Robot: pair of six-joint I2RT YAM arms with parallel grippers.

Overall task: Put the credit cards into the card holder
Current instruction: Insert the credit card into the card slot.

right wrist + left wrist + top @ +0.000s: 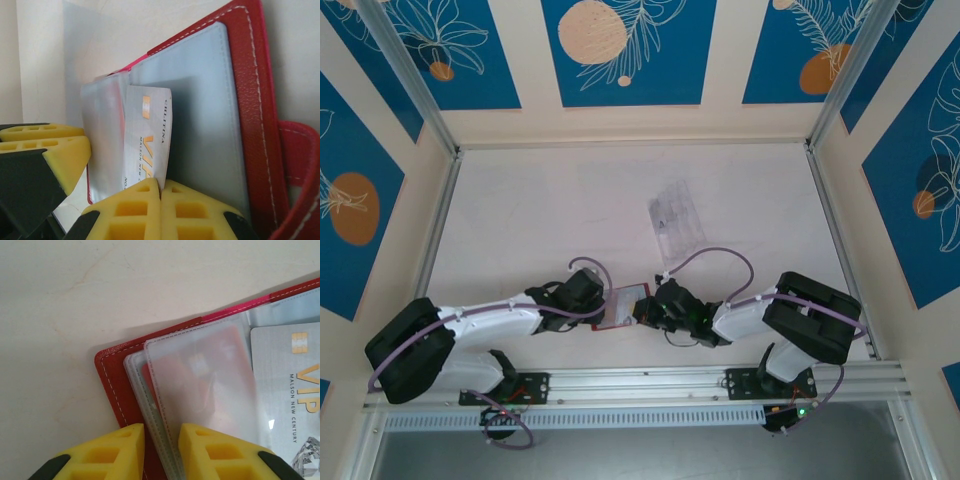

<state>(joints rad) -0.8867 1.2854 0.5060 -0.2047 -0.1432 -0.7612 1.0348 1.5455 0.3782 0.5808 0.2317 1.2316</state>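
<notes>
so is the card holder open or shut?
Open: the card holder lies spread, clear sleeves fanned out, snap tab loose. The right tool is shut on the silver VIP card at a sleeve.

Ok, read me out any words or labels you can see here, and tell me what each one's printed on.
"VIP": big gold letters on the silver card.
"MALSON NEW CENTURY": small line beside it on the same card.
Small word along that card's short edge, right wrist view: too blurred to read surely.
Red card in the card holder, behind a frosted sleeve: print too blurred to read.
</notes>
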